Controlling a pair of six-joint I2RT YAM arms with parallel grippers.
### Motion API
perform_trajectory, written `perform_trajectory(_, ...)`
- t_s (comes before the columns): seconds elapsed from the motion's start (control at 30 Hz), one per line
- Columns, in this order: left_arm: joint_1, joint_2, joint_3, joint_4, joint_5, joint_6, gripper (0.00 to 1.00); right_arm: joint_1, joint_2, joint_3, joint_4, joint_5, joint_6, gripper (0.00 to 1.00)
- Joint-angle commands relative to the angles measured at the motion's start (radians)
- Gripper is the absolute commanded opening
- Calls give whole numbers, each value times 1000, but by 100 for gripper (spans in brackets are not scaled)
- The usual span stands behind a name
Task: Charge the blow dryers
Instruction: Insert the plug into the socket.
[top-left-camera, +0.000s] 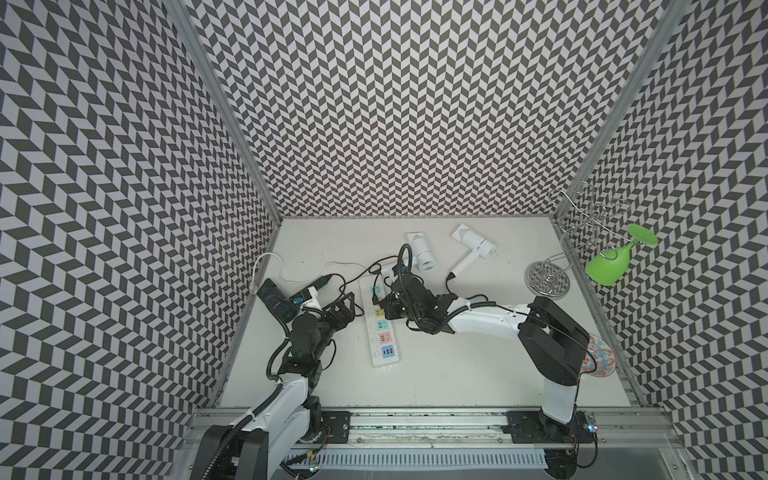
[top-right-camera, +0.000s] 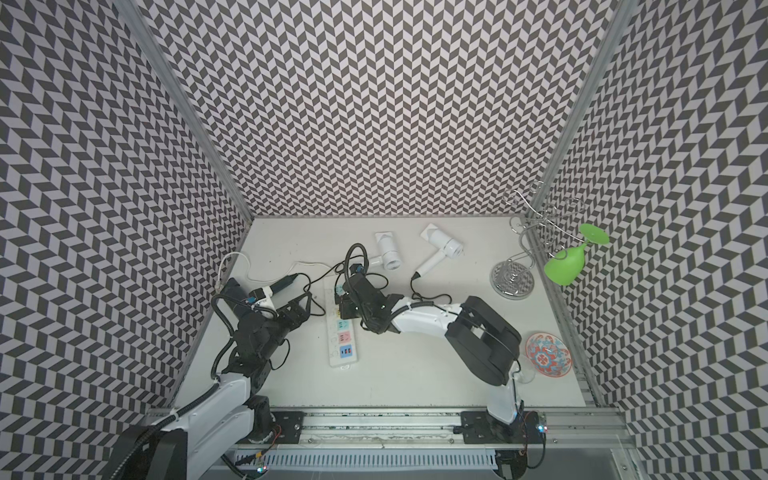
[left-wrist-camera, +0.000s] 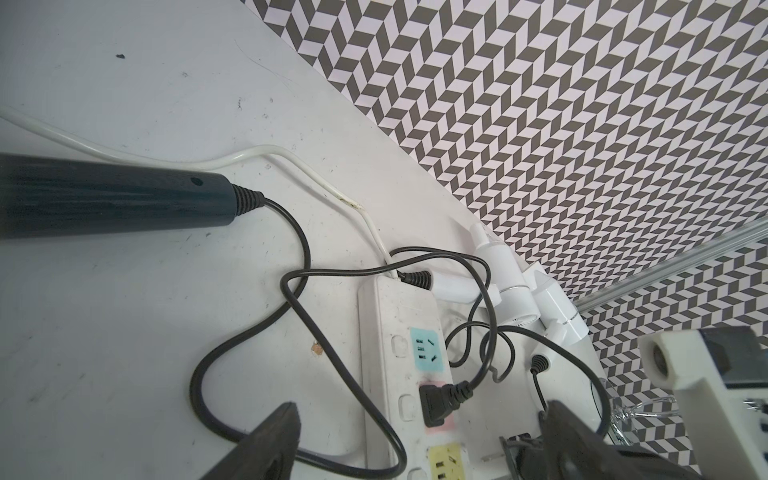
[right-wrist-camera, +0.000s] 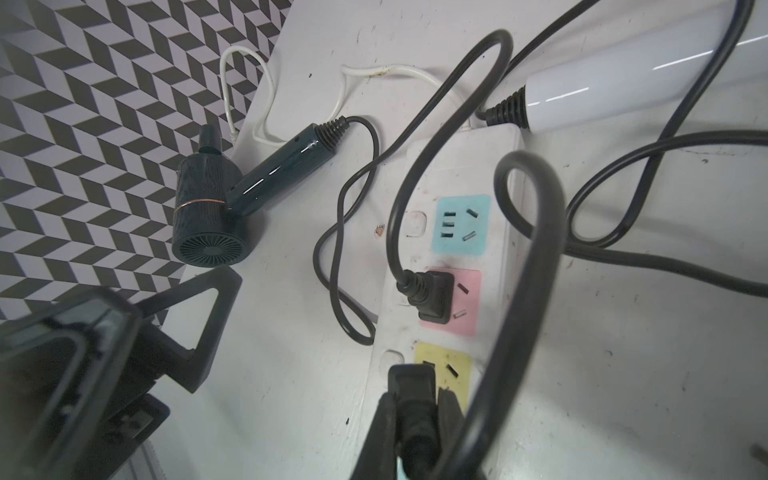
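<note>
In both top views you see a white dryer (top-left-camera: 423, 254) and a second white dryer (top-left-camera: 476, 248) lying near the back of the table. The dark dryer (top-left-camera: 269, 290) lies by the left wall, half hidden behind the left arm. The right gripper (top-left-camera: 386, 309) is over the power strip (top-left-camera: 382, 338), too small to read there. In the left wrist view the left gripper (left-wrist-camera: 419, 415) stands wide apart and empty, and the dark dryer's handle is cut off. One plug (left-wrist-camera: 436, 405) sits in the pink socket. In the right wrist view the right gripper (right-wrist-camera: 415, 411) is clamped on a second plug (right-wrist-camera: 411, 378) at the yellow socket (right-wrist-camera: 451, 365); its prongs are hidden from you.
</note>
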Motion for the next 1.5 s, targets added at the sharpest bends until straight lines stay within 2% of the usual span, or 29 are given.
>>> perform_trajectory(0.0, 10, -16, -13, 30, 8, -11, 92, 19, 25, 37, -18, 66, 28, 0)
perform_trajectory(0.3, 14, -29, -12, 23, 8, -7, 92, 40, 78, 94, -69, 96, 39, 0)
perform_trajectory(1.3, 14, -37, -10, 18, 8, 2, 92, 51, 136, 115, -92, 115, 62, 0)
perform_trajectory(1.47, 15, -36, -10, 18, 10, 1, 92, 64, 147, 136, -133, 156, 64, 0)
